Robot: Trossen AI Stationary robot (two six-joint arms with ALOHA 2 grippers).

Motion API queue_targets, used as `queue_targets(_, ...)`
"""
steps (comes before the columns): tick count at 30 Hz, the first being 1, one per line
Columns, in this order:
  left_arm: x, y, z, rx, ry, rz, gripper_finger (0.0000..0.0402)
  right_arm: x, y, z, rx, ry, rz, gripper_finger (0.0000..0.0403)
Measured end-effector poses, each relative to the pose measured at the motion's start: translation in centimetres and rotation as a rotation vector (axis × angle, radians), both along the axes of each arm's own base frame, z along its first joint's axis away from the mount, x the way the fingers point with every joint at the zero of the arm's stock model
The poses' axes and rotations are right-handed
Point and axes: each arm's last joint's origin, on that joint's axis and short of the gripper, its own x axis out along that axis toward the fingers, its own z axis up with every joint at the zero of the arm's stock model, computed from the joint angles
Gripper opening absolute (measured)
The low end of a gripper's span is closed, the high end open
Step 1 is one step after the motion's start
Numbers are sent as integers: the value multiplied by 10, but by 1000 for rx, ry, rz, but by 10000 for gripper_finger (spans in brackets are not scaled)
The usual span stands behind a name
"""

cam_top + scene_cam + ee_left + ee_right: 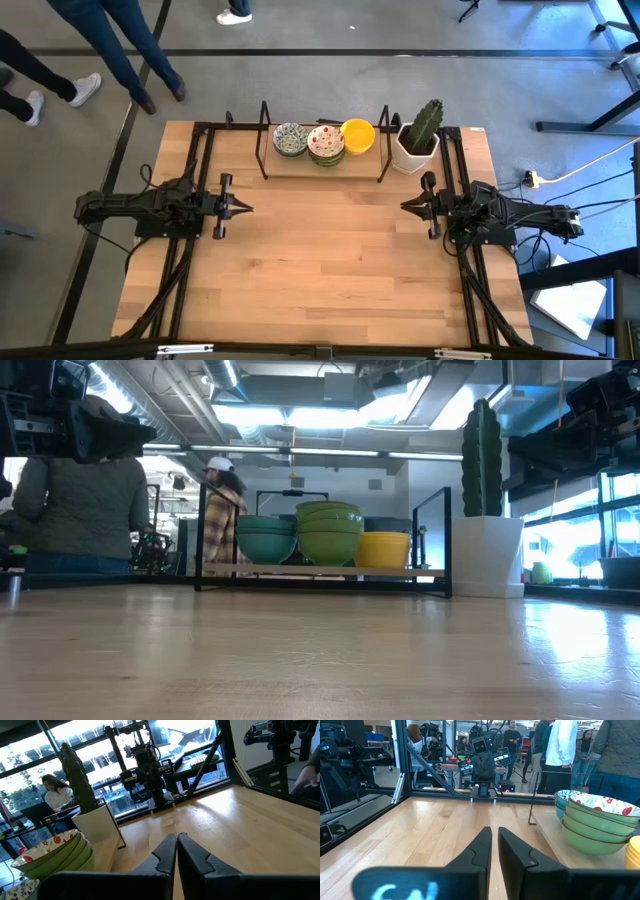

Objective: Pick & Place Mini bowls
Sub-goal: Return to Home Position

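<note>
The job looks all but done from where I stand: the mini bowls (326,143) are off the bench (320,280) and sit on the low black-framed shelf (300,168), in three stacks side by side, the green-blue stack (290,139), the red-speckled stack (597,820) and the yellow stack (357,135). The shelf lies well apart from both pairs of fingers, off to one side of them and roughly midway between. The left gripper (243,208) and right gripper (408,206) hang high over the bench, pointing at each other across bare wood, each with its fingers (167,852) pressed together on nothing. What could go wrong now is small, I think. The cactus pot (415,150) stands near the right fingers (477,850), so a wide swing of that arm could clip it. The red-speckled stack is the tallest, and a jolt to the shelf could shift it. The bench is pale, smooth butcher-block wood, which I'd guess is slippery for glazed bowls. People (560,745) stand just past its far edge in a bright workshop.
</note>
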Motion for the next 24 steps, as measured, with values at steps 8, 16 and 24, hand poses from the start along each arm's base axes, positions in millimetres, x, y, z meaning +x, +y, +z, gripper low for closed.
queue_targets(8, 0, 0, 0, 0, 0, 0, 6, 0, 0, 0, 0, 0, 0, 35)
queue_targets(16, 0, 0, 0, 0, 0, 0, 11, 0, 0, 0, 0, 0, 0, 35)
queue_targets(24, 0, 0, 0, 0, 0, 0, 8, 0, 0, 0, 0, 0, 0, 35)
